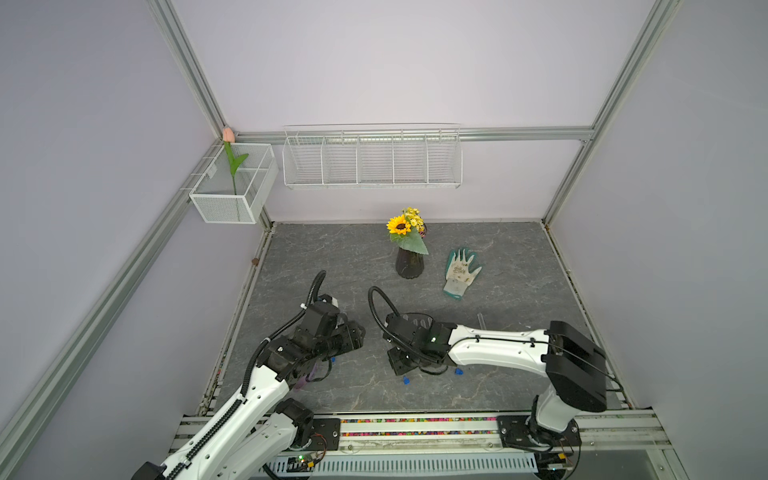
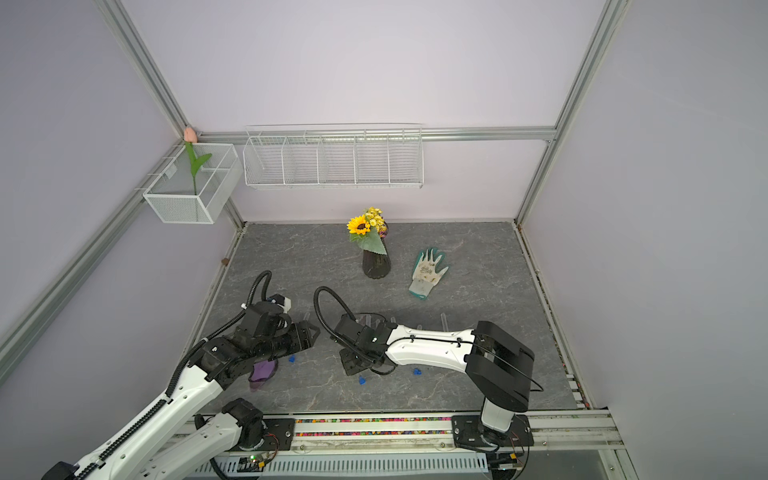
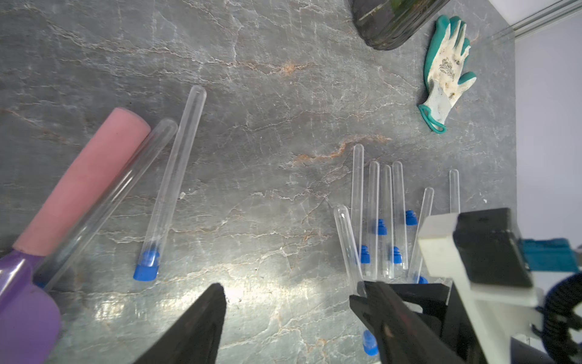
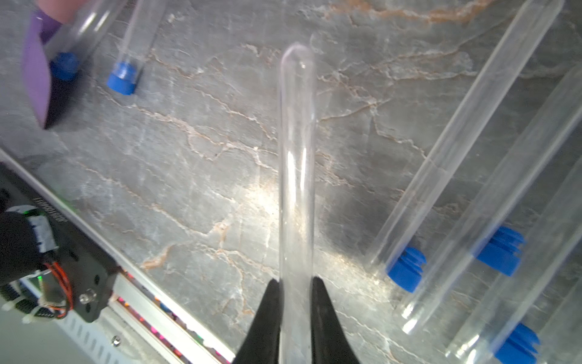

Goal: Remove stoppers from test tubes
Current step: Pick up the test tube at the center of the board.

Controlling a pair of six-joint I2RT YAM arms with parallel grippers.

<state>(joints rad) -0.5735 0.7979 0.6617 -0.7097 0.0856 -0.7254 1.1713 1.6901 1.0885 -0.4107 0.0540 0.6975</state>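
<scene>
While the right gripper (image 4: 296, 280) clamps one test tube (image 4: 297, 157) beside the other tubes (image 4: 466, 132), bring your wide-open left gripper (image 3: 286, 291) squarely onto its clear, rounded end; grip it there.

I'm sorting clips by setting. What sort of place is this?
Probably a robot test cell, not a real lab: an aluminium frame with plain walls boxes in a stone-look tabletop, two robot arms mount at its front rail, and props like a sunflower vase and garden glove sit near the test tubes.
</scene>
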